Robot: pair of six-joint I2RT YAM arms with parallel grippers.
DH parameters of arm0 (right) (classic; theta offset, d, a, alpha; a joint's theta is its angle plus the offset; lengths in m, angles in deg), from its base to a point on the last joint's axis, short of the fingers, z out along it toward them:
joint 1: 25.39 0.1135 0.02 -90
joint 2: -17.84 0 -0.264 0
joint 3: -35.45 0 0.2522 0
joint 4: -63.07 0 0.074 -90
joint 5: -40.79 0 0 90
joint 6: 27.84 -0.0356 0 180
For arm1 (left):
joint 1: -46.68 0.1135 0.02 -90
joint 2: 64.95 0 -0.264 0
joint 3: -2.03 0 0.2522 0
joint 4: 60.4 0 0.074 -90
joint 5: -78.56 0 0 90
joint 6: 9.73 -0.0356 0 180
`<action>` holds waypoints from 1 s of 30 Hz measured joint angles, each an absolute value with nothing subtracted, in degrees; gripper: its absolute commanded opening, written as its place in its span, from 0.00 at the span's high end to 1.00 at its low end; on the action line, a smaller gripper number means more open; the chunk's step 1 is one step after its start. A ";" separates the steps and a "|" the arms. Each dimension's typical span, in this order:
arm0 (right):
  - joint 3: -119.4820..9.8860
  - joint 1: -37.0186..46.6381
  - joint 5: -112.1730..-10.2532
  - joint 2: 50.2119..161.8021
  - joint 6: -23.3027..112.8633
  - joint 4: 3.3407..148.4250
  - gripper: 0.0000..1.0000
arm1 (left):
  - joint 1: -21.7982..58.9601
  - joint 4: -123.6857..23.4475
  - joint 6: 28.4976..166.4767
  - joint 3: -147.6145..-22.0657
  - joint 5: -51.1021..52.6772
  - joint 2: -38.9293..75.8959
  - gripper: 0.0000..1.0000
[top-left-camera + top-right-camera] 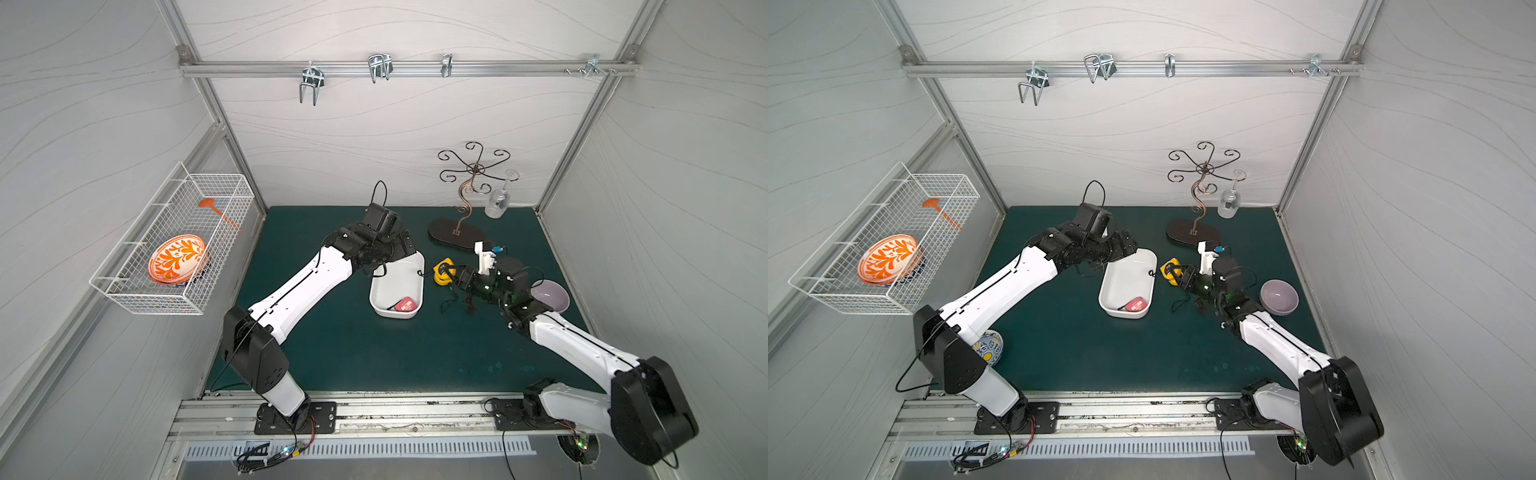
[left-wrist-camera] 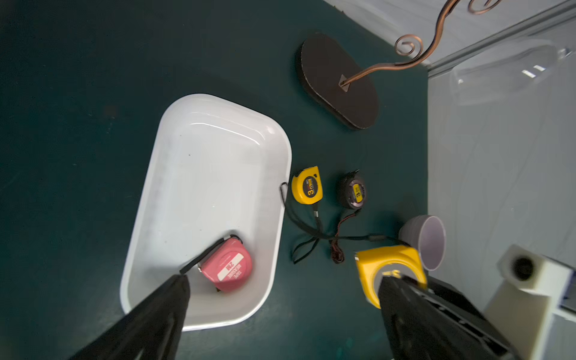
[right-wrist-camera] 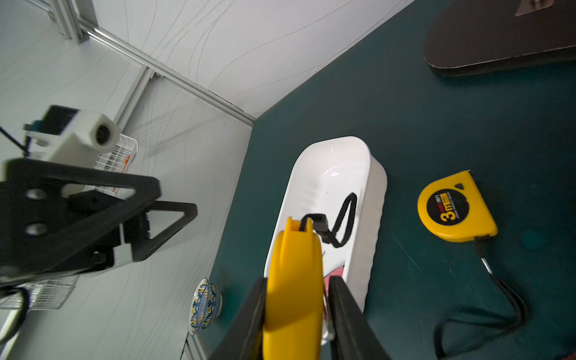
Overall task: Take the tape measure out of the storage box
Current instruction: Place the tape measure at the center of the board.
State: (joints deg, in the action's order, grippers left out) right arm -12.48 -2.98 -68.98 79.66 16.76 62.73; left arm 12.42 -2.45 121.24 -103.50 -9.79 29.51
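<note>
**Yellow tape measure pinched outside the box; pink one lies inside**

Nearest the arm bases: one patterned bowl point(image 1: 990, 347) on the green mat point(image 1: 332, 353), beside the left arm.

Storage box point(image 1: 397, 286), one. Its long axis runs near to far, with the far end leaning slightly right.

Pink tape measure point(image 2: 229, 265): flat in the box's near right corner, label up, black strap trailing left across the box floor. I cannot tell which way its tape mouth faces.

Left claw point(image 2: 285, 280): spread wide, empty, above the box.

Right claw point(image 3: 296, 299): pinching the held yellow tape measure point(image 3: 294, 274) by its flat faces. The case stands on edge, long axis in line with the fingers, strap end pointing away from the claw toward the box. It is out of the box, just off its right side.

One purple bowl point(image 1: 548, 296) sits right of the right wrist.

Between box and purple bowl, flat and face up, lie the loose yellow tape measure point(image 2: 307, 185) and the black tape measure point(image 2: 353, 190). They are apart, with straps trailing nearward.

Count: four tape measures, one inside the box and three outside.

Farther back: one wire stand point(image 1: 455, 237) with one glass point(image 1: 496, 203) hanging bowl down.

Left wall: one wire basket point(image 1: 153, 303) holding an orange-patterned plate point(image 1: 176, 257) and one orange spoon-like tool point(image 1: 208, 204).
</note>
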 measured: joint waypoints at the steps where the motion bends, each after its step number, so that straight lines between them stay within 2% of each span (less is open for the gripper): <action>1: -12.63 -4.36 -69.97 77.41 16.30 64.82 1.00 | 12.57 -1.16 119.95 -103.87 -9.35 30.16 0.00; 5: -13.46 -9.03 -73.20 70.66 14.75 71.86 0.99 | 12.83 2.88 116.47 -103.92 -7.67 32.44 0.00; 11: -12.48 -16.07 -78.91 67.93 12.54 78.22 0.98 | 12.83 4.15 113.22 -102.69 -5.07 33.18 0.00; 20: -3.41 -22.82 -82.91 69.61 11.99 78.77 0.96 | 12.81 4.52 109.15 -101.67 -3.82 35.72 0.01; 30: 2.47 -26.89 -82.47 75.97 13.74 77.48 0.97 | 12.81 4.54 106.72 -101.05 -3.43 37.29 0.01</action>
State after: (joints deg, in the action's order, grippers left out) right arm 2.47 -26.89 -82.47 75.97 13.74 77.48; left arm 12.81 4.54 106.72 -101.05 -3.43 37.29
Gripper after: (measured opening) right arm 0.320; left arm 0.994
